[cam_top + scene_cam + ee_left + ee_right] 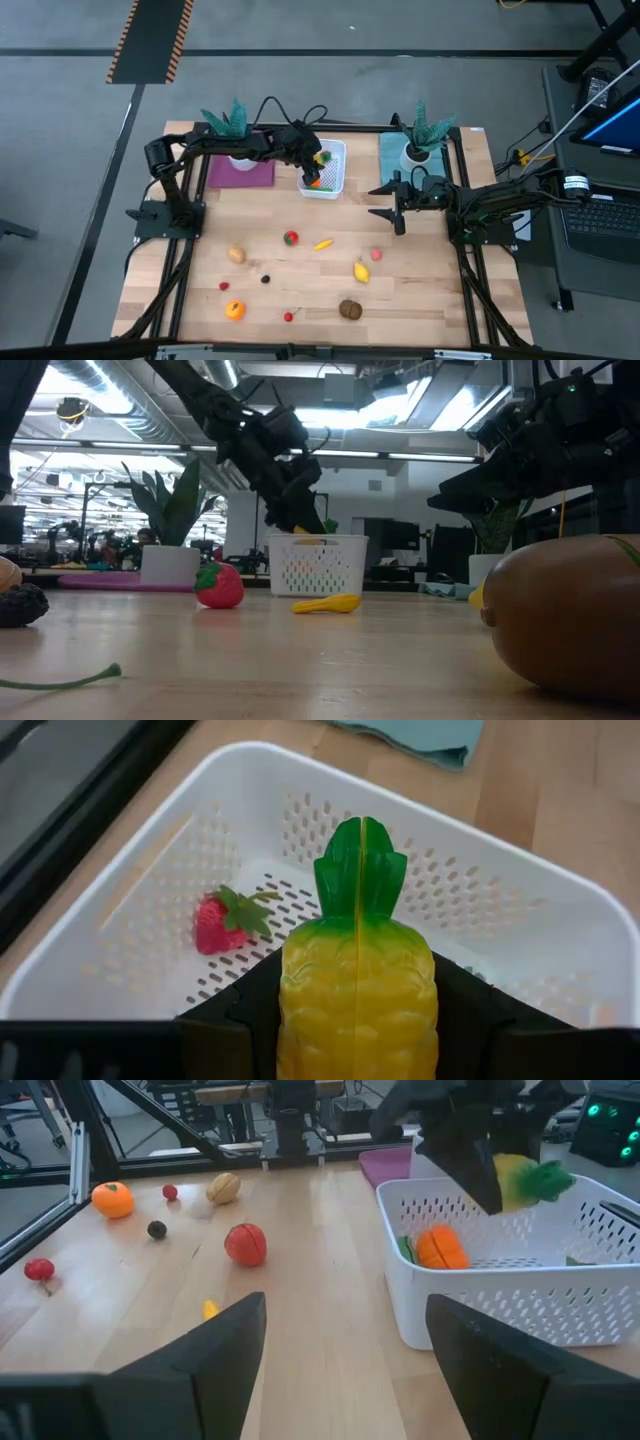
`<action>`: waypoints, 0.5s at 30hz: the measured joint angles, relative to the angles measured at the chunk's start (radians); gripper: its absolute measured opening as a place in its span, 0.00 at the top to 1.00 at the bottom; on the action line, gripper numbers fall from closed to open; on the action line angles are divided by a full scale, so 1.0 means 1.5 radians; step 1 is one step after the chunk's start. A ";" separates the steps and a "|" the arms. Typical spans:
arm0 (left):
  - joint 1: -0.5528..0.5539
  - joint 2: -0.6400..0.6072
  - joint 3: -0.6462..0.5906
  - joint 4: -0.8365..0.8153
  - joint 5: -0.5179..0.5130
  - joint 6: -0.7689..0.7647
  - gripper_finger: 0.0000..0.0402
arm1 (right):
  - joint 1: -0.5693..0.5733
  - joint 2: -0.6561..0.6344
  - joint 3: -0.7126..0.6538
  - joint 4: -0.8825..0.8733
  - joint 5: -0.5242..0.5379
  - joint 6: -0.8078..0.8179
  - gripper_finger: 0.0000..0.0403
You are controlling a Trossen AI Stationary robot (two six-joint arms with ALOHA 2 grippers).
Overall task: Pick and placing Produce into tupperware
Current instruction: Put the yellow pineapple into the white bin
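Note:
A toy pineapple (357, 982), yellow with a green crown, hangs over the white perforated tupperware (331, 182) at the table's far middle, with my left gripper (316, 162) shut on it. Inside the tub lie a red strawberry (222, 920) and an orange piece (440, 1248). My right gripper (375, 201) stands open to the right of the tub, holding nothing. More produce lies loose on the near half of the table: a red fruit (291, 238), a yellow banana (323, 243), a lemon (361, 271), an orange (234, 310) and a kiwi (350, 309). My left gripper pinches the pineapple's yellow body (300, 1010) between its two fingers (228, 1020), one on each side. The fingers slant down from the table's left and lie along the fruit. Its green crown (360, 870) points past the fingertips into the tub. The pineapple is lifted clear, above the tub's rim (500, 1210).
Two teal spiky plants in white pots (236, 128) (424, 135) stand at the far edge, on a purple mat (240, 172) and a teal mat (392, 160). A potato (236, 254), small cherries (290, 316) and a dark berry (266, 279) lie scattered at the near left.

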 joint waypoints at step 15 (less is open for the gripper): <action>0.016 0.013 0.000 0.002 0.000 0.006 0.58 | 0.000 0.000 0.000 -0.001 0.000 0.000 0.31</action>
